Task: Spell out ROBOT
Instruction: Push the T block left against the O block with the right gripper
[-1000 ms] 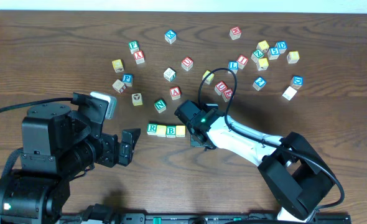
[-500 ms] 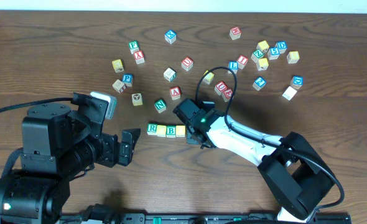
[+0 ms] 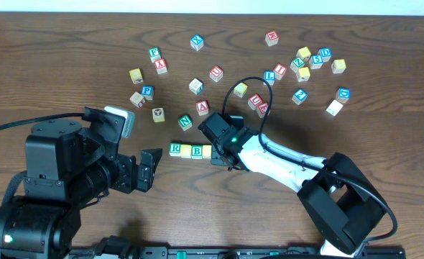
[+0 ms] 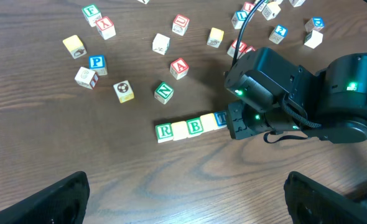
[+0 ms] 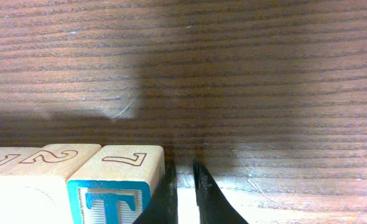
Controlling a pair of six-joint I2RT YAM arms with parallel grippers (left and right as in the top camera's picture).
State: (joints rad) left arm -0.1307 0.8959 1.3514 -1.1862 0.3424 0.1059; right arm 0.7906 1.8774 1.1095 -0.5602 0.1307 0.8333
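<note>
Dark wood-grain bench carries the ROBOT row, which ends just beside the right tool. That tool is all but closed and empty, apparently brushing the blue-lettered T cube. A sideways pull-out could drag T askew, as these small, square-edged cubes look easily nudged. The left tool gapes wide and holds nothing.

Right tool: black, with a boxy black housing just behind it and a small green light lit on top. Fingers dark, thin and pointed. Behind the housing a smooth white link, then a large angular black joint block. Thin black cable in a loop above the housing.

Left tool: all black, bulky rounded body behind it, with one pale grey box and a thick black cable beyond.
</note>
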